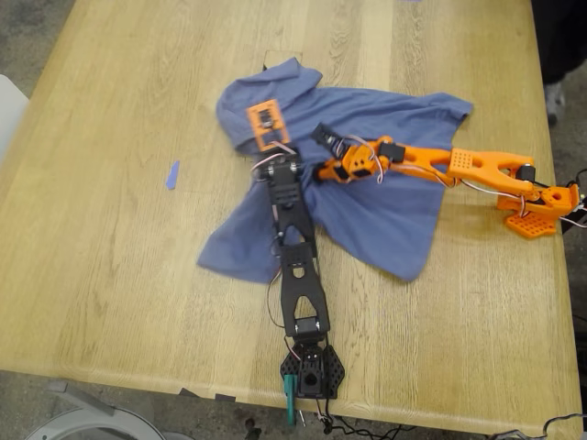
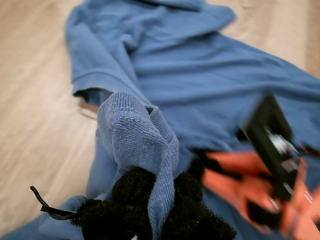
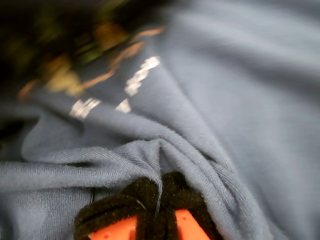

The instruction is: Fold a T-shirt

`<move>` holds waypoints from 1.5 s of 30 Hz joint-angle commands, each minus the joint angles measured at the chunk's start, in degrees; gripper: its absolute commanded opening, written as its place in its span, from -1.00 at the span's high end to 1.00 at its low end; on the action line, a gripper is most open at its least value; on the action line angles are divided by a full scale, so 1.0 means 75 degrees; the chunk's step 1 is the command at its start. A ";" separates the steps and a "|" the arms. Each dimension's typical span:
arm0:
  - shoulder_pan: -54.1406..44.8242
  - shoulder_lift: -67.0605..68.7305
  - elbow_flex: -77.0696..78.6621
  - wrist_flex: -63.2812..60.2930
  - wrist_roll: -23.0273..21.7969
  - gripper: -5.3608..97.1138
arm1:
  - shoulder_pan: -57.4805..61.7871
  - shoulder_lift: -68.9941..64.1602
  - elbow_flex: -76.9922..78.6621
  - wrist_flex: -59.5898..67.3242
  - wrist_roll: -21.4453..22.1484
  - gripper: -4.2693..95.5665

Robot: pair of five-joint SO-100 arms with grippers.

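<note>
1. The table [image 1: 110, 275] is pale wood and fills the exterior view.
2. The T-shirt [image 1: 385, 202] lies rumpled and spread near the table's middle. One corner reaches toward the exterior view's right and a flap hangs toward the near edge. Both arms lie over it.
3. The black arm [image 1: 298, 266] runs up from the near edge. The orange arm [image 1: 459, 165] comes in from the exterior view's right. They meet over the cloth.
4. My first gripper [image 1: 263, 119], on the black arm, is clenched on the shirt. Its own view shows a ribbed fold [image 2: 140, 140] standing up between the black fuzzy pads [image 2: 135, 192], with the orange arm blurred beside it.
5. My second gripper [image 1: 323, 137], on the orange arm, is pinched on a ridge of the shirt [image 3: 165, 150]. Its pads [image 3: 145, 192] are nearly together with the cloth caught between them. Only this view shows small white print [image 3: 137, 75] on the fabric, blurred.
6. A small blue scrap [image 1: 171, 174] lies on bare wood at the exterior view's left, apart from the shirt. No wrist view shows it.
</note>
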 commanded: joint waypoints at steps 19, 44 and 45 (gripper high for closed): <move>0.6422 0.0691 -0.0340 0.1125 -0.0105 0.90 | 0.2109 0.1207 -0.0035 0.1348 0.0187 0.92; 0.5813 -0.2953 -0.0316 -0.0457 0.0082 -0.05 | 0.1418 0.2133 -0.0035 0.2414 0.0270 0.92; 0.5766 -0.2836 -0.0316 -0.0375 0.0164 -0.13 | 0.1418 0.2133 -0.0035 0.2438 0.0270 0.92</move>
